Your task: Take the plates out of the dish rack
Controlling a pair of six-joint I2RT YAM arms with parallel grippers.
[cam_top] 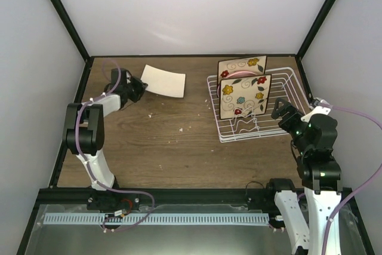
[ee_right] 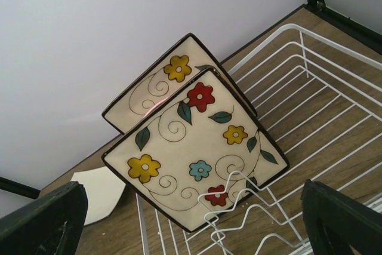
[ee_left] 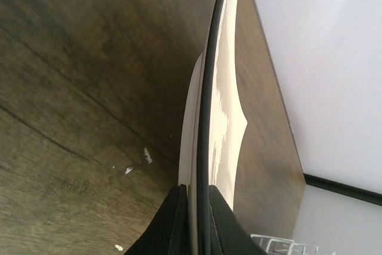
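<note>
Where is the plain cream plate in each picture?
Top external: the plain cream plate, upper left of centre.
Left wrist: the plate edge-on, centre, running up from the bottom.
Right wrist: the plate at bottom left.
Shared landmark: the white dish rack.

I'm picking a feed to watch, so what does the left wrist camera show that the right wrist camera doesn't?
Only left wrist: the left gripper clamped on the plain plate, seen edge-on, crumbs nearby. Only right wrist: the open right gripper facing the front flowered plate and back flowered plate, standing in the dish rack. Both: the plain plate, some rack wire, the wooden table.
</note>
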